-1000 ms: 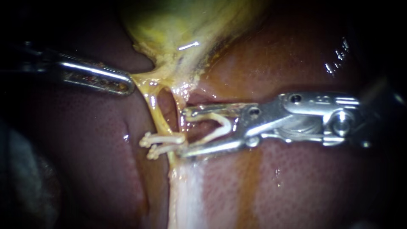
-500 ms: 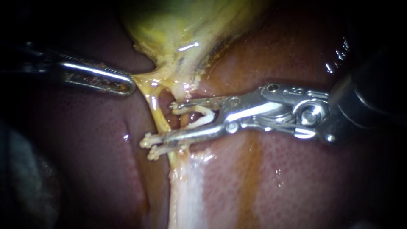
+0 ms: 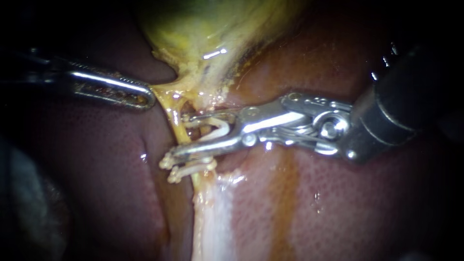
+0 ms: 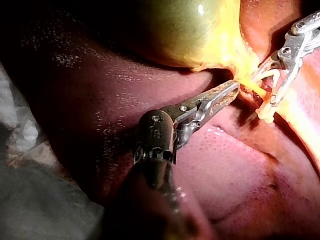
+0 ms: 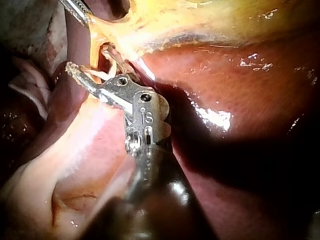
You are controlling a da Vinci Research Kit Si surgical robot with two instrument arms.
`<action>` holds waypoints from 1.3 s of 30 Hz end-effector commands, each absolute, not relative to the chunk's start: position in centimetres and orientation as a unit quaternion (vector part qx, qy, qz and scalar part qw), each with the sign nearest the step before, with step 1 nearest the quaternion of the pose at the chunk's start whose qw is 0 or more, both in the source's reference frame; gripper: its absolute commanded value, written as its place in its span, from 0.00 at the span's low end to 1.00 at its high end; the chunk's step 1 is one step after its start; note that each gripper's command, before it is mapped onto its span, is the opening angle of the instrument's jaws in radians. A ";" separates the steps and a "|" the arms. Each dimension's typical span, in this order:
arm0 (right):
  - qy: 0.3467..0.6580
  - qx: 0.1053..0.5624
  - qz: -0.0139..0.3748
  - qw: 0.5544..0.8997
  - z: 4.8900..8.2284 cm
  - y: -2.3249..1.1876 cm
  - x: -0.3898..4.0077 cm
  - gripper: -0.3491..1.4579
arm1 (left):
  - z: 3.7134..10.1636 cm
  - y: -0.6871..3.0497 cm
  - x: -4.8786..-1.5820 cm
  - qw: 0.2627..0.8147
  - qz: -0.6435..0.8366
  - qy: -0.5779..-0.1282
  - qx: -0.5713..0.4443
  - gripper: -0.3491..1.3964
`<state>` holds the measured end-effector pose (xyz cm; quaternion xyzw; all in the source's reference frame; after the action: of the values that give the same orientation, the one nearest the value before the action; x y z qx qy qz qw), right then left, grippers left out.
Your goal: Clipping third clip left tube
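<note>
We count 2 instruments: left instrument [image 3: 146, 99] & right instrument [image 3: 182, 134]. Clips = 3: upper clip [image 3: 168, 161] & lower clip [image 3: 193, 169] on left tube [image 3: 176, 126], + loaded clip [image 3: 221, 129] in right jaws. Also 2 tubes incl. right tube [image 3: 207, 125], 1 gallbladder [image 3: 203, 29], 1 liver [image 3: 338, 203].

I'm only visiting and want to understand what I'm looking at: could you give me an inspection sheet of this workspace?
Surface: liver, wet and red, with the gallbladder above it.
Job's things: two shut clips on the left tube; a third clip, open, is not yet around the tube just above them.
Clutter: nothing seen.
Instruments: left instrument, jaws shut on the gallbladder's lower edge; right instrument, jaws holding the third clip.
Cables: nothing seen.
Surroundings: pale sheeting beside the liver.
</note>
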<state>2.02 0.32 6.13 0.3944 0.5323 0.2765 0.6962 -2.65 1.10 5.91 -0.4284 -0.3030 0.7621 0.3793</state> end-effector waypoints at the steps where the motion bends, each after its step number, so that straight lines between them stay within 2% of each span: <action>1: 0.532 0.397 0.279 0.694 6.14 0.32 2.05 0.45 | 5.91 1.10 -2.65 0.379 0.762 -0.303 -0.428 0.00; 18: 0.545 0.413 0.290 0.670 6.13 0.34 2.27 0.45 | 5.92 1.10 -2.66 0.379 0.762 -0.303 -0.428 0.00; 30: 0.568 0.436 0.275 0.642 5.76 0.31 2.40 0.45 | 5.92 1.10 -2.66 0.379 0.762 -0.303 -0.428 0.00; 39: 0.570 0.437 0.276 0.639 5.73 0.33 2.40 0.44 | 5.92 1.10 -2.66 0.379 0.762 -0.303 -0.428 0.00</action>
<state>2.40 0.33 5.73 0.4373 0.5699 0.2755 0.6388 -2.66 1.10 5.92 -0.4284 -0.3025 0.7624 0.3790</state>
